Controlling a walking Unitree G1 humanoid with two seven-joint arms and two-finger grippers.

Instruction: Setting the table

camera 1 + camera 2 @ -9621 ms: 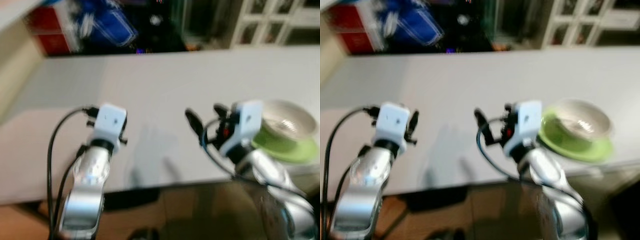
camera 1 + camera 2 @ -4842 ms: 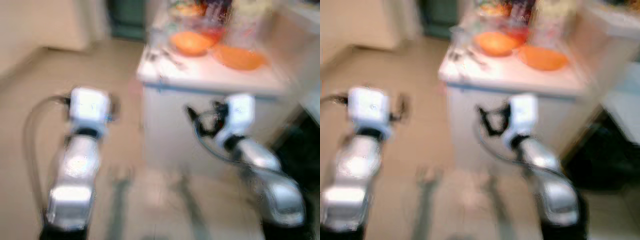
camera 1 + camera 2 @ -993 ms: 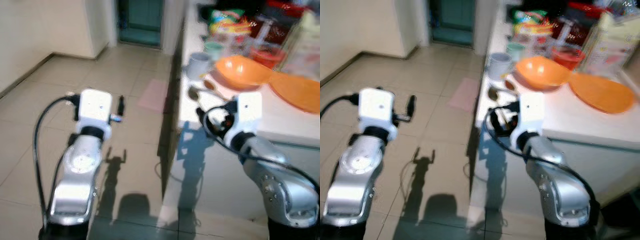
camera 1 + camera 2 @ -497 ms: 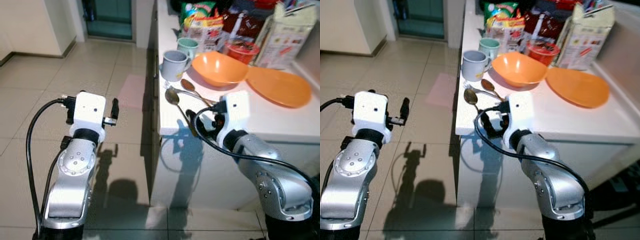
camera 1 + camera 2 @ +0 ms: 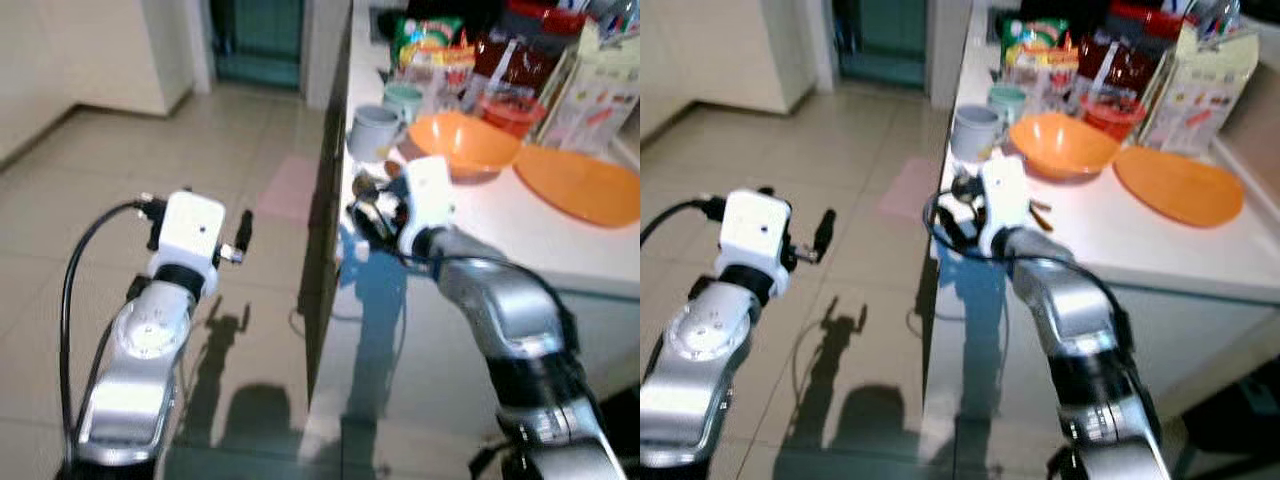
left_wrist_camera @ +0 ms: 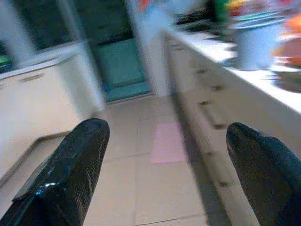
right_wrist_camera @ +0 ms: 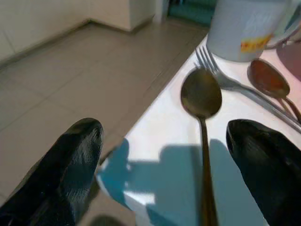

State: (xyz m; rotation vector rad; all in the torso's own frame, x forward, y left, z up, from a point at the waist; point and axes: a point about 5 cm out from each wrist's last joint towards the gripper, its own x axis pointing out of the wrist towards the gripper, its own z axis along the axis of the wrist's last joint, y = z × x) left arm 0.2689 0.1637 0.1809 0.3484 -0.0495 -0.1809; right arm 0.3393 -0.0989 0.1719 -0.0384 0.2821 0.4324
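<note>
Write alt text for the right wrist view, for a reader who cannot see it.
The right gripper hangs open over the corner of a white counter, its black fingers either side of a large spoon. A fork, a smaller spoon and a pale mug lie beyond, tiled floor below.

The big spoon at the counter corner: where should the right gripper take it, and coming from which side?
Probably the handle just behind the bowl of the big spoon. It lies flat, bowl toward the mug, handle running back toward the open right gripper, with a fork close beside. Come down from above, fingers straddling the thin handle at its counter-edge side.
</note>
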